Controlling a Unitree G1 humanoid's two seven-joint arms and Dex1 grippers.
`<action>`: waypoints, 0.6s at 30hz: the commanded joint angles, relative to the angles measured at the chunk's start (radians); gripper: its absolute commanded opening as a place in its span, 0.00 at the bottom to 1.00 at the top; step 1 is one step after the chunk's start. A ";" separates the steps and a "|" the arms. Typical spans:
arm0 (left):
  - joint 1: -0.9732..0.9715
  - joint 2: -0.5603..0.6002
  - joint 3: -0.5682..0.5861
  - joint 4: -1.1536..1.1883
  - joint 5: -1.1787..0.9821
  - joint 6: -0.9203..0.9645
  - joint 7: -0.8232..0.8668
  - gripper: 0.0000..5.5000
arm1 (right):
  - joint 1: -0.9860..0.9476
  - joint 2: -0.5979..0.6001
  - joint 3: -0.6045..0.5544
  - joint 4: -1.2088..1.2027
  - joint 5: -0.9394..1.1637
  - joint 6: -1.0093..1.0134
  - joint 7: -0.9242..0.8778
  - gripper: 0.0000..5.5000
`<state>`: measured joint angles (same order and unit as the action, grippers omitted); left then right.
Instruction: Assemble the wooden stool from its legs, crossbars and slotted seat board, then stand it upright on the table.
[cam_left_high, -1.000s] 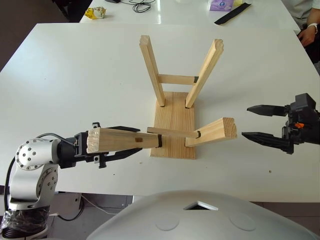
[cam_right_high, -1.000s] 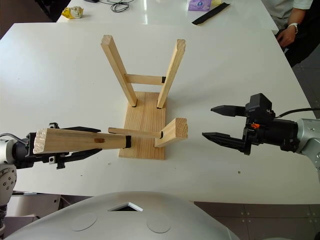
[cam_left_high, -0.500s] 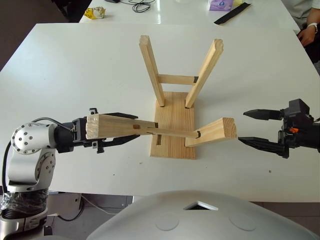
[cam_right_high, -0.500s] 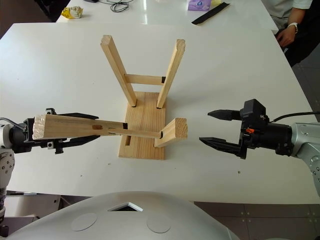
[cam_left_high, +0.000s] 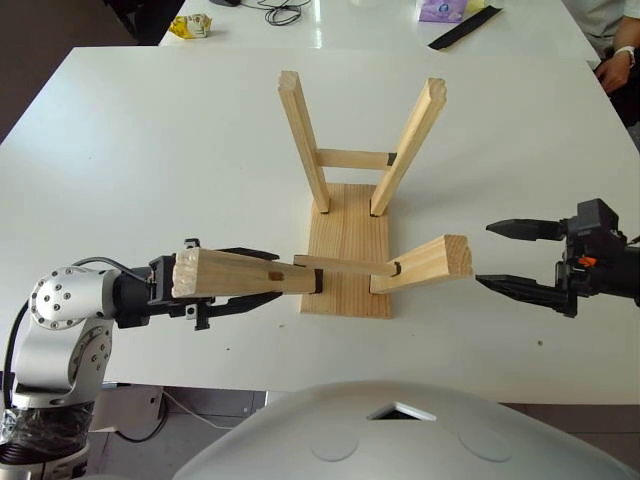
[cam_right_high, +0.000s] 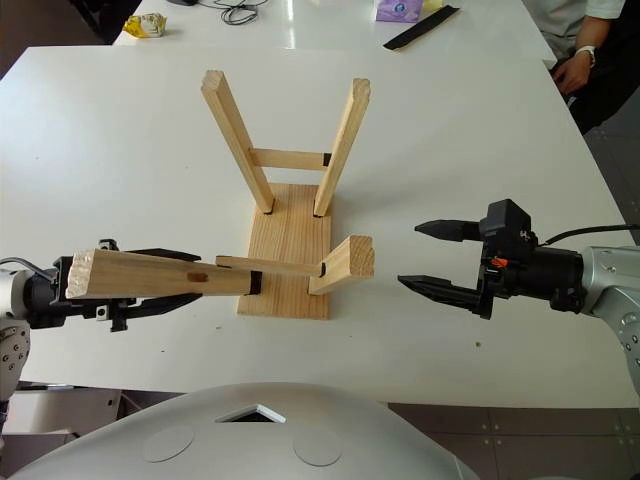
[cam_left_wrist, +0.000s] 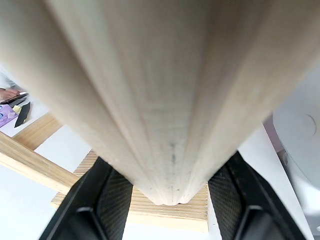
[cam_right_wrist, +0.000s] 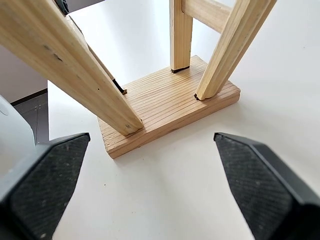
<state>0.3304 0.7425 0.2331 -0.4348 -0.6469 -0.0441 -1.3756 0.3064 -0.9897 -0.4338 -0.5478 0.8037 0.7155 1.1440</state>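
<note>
our left gripper (cam_left_high: 262, 276) clamps a leg (cam_left_high: 215, 275), not yet joined to the crossbar (cam_left_high: 345, 266) on a second leg (cam_left_high: 425, 263) touching the seat board (cam_left_high: 350, 240) on the table (cam_left_high: 150, 150). our right gripper (cam_left_high: 486, 254) gapes wide near that second leg.

I seem to be working in an office or lab space: a plain white table (cam_left_high: 150, 150) with a second table (cam_left_high: 350, 30) butted up behind it. On that one lie loose cables (cam_left_high: 283, 12), a tissue pack (cam_left_high: 443, 10) and a yellow snack packet (cam_left_high: 192, 25), ordinary desk clutter.
</note>
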 joint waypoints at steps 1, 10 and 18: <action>0.022 0.023 -0.016 0.011 0.033 -0.009 -0.019 0.37 | -0.012 -0.011 0.004 -0.005 -0.003 -0.002 -0.001 0.83; -0.084 0.054 -0.038 0.072 0.037 -0.008 -0.006 0.37 | 0.000 -0.002 0.005 -0.022 -0.008 -0.007 -0.007 0.83; -0.128 0.062 -0.060 0.099 0.043 -0.005 -0.020 0.37 | 0.003 0.005 0.012 -0.030 -0.008 -0.011 -0.015 0.83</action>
<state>0.2071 0.7806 0.1798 -0.3443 -0.6272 -0.0565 -1.3847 0.3050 -0.9864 -0.4264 -0.5706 0.8040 0.7133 1.1321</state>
